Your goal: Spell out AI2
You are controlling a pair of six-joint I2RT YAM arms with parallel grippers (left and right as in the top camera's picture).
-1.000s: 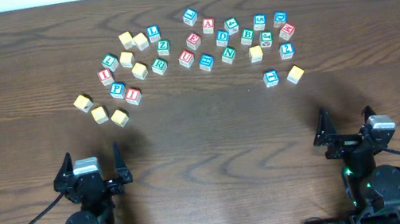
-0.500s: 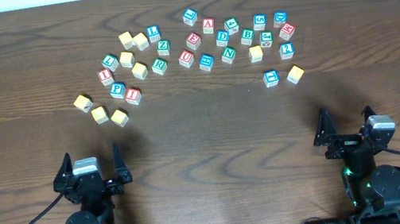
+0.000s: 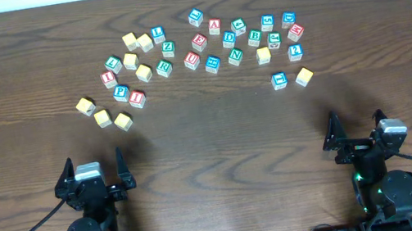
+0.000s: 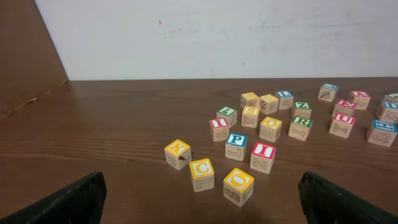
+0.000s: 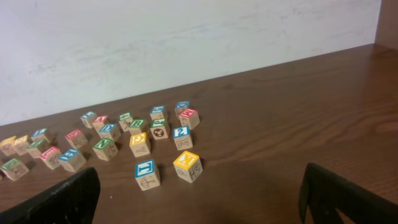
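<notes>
The red "A" cube [image 3: 214, 25] sits in the back row of the scattered cubes. The red "I" cube [image 3: 136, 97] lies at the left cluster's front, next to a blue "P" cube; it shows in the left wrist view [image 4: 263, 151]. The blue "2" cube [image 3: 295, 52] lies at the right side, also in the right wrist view [image 5: 181, 132]. My left gripper [image 3: 93, 162] is open and empty near the front edge, well short of the cubes [image 4: 202, 199]. My right gripper [image 3: 354, 121] is open and empty at the front right [image 5: 199, 196].
Many other letter cubes lie across the far half of the table. Yellow cubes [image 3: 103, 118] lie nearest my left gripper. A blue cube [image 3: 279, 81] and a yellow cube [image 3: 304, 77] lie nearest my right gripper. Another red-bordered cube [image 3: 108, 77] lies at the left.
</notes>
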